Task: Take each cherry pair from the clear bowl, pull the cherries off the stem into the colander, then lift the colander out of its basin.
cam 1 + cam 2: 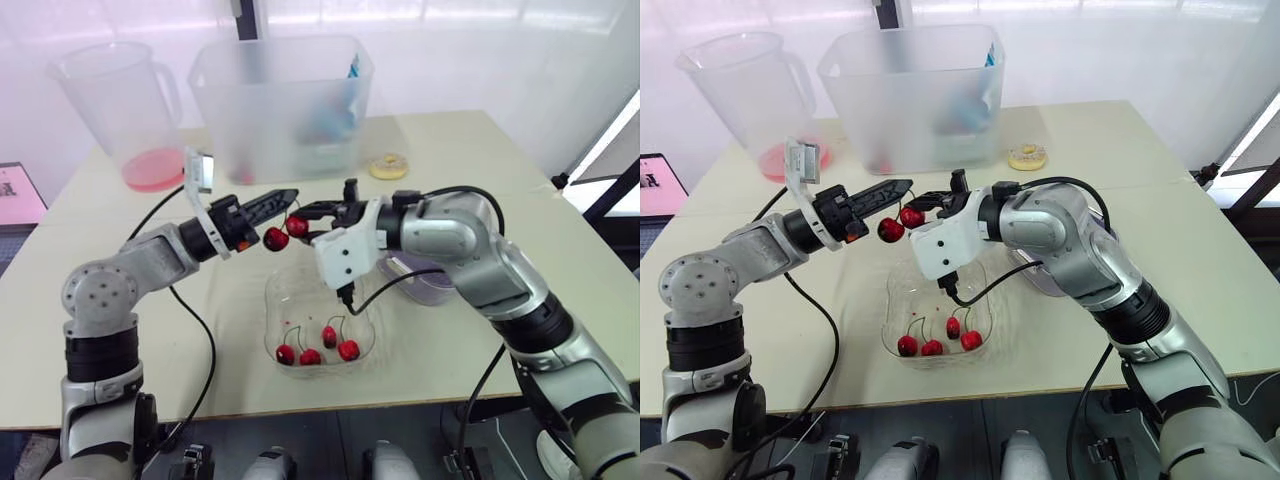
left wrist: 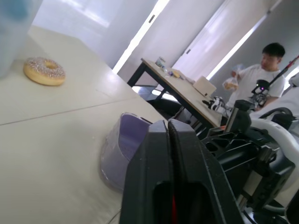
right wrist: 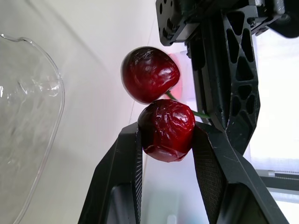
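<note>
Clear bowl [image 1: 272, 320] sits near front edge of worktop [image 1: 430, 365], approx mid-width. 4 cherries [image 1: 310, 357] w/ stems lie in its near part; which are joined can't be made out. Above bowl's far rim, off the surface, the two arms meet w/ cherry pair [image 1: 276, 238] between them. Right gripper [image 3: 166, 133] is clamped on one cherry of the pair, pads against its two sides. The 2nd cherry hangs free just beside it, touching or v. nearly so. Left gripper [image 1: 292, 194] has fingers fully together. Green stem [image 3: 200, 113] runs from the cherries in behind one finger, so the pinch pt itself is hidden; left wrist view gives a red sliver low in the seam betw. fingers. Behind right forearm, toward right edge, is a lilac vessel [image 2: 122, 148], mostly covered by arm & cable; can't tell if colander, basin or both. Farther back a sprinkled doughnut [image 1: 388, 166] lies flat. Along far edge stands a frosted tub [image 1: 280, 100], contents just blue/red blurs thru the wall. At far-left corner is a clear jug [image 1: 115, 95] w/ pink layer at bottom. Beyond the worktop, left wrist view has a person [image 2: 254, 77] standing by another table.
</note>
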Robot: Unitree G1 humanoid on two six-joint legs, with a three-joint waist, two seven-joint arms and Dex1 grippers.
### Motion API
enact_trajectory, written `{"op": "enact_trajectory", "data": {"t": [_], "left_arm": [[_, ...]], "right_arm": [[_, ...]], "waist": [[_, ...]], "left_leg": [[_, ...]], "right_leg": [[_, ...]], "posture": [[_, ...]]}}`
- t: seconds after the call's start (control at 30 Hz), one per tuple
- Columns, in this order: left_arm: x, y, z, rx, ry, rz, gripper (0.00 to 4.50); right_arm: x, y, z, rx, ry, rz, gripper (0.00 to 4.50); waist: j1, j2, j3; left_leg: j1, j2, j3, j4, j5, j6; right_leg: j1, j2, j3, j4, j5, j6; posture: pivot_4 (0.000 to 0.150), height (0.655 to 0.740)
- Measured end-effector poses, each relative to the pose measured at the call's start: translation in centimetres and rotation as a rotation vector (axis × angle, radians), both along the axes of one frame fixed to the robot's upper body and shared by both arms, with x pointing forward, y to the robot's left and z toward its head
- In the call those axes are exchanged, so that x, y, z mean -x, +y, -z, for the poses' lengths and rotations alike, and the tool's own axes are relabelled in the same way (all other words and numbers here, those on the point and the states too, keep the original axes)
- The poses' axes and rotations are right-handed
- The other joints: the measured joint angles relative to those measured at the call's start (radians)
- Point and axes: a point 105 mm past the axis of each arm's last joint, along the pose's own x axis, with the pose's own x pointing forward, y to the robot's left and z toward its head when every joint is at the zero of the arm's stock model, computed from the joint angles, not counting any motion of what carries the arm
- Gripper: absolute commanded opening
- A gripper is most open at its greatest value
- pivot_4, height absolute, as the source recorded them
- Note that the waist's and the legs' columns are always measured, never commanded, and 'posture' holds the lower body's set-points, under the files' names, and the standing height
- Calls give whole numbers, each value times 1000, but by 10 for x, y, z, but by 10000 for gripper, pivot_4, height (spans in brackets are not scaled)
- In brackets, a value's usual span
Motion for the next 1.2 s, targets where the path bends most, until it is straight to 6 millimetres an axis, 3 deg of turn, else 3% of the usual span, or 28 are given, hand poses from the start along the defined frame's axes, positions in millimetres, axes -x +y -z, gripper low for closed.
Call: {"op": "enact_trajectory", "data": {"t": [0.17,0.27,0.4,0.57,0.63,0.7,0.8,0.9,1.03,1.2], "left_arm": [[-2,1,2,1,6,3,445],[-3,2,3,-1,11,1,0],[-7,6,6,-10,24,-16,0],[-6,9,4,-24,7,-10,0],[-1,9,0,-34,-32,16,0],[13,-1,-5,-59,-99,84,0],[27,-3,-3,-86,-134,148,0],[30,-1,0,-97,-126,175,0],[35,-8,-2,-96,-123,232,0],[37,-13,0,-103,-113,256,0]], "right_arm": [[1,-1,0,1,29,4,15077],[3,-4,0,-16,97,1,24831],[4,-13,0,13,114,10,43768],[9,-34,-14,-79,220,60,44515],[5,-42,-33,-396,379,105,44515],[-2,-53,-44,-688,579,142,44515],[12,-65,-41,-821,1133,1,44515],[25,-65,-44,-874,1330,-106,44515],[30,-53,-12,-819,1433,-44,44515],[34,-37,5,-760,1476,-7,44515]], "waist": [[0,0,0],[1,0,0],[1,0,0],[1,0,0],[-1,-2,-1],[-2,-2,-1],[-2,-2,-1],[0,-2,-1],[1,-2,-1],[-2,-2,-1]], "left_leg": [[0,0,0,0,0,0],[0,0,0,0,0,0],[0,0,0,0,0,0],[0,0,0,0,0,0],[0,1,-1,0,0,0],[0,1,0,-1,0,0],[0,1,0,-1,0,0],[0,1,-1,-1,0,0],[0,0,0,0,0,0],[0,1,0,0,0,0]], "right_leg": [[0,0,0,0,0,0],[0,0,0,0,0,0],[0,0,0,0,0,0],[0,0,0,0,0,0],[0,1,0,0,0,0],[0,0,1,1,0,0],[0,0,2,0,0,-1],[0,1,2,0,0,-1],[0,-1,3,0,0,-1],[-1,0,4,1,0,-1]], "posture": [[1500,7400],[1500,7400],[1500,7400],[1500,7400],[1500,7400],[1500,7400],[1500,7400],[1500,7400],[1500,7400],[1500,7400]]}}
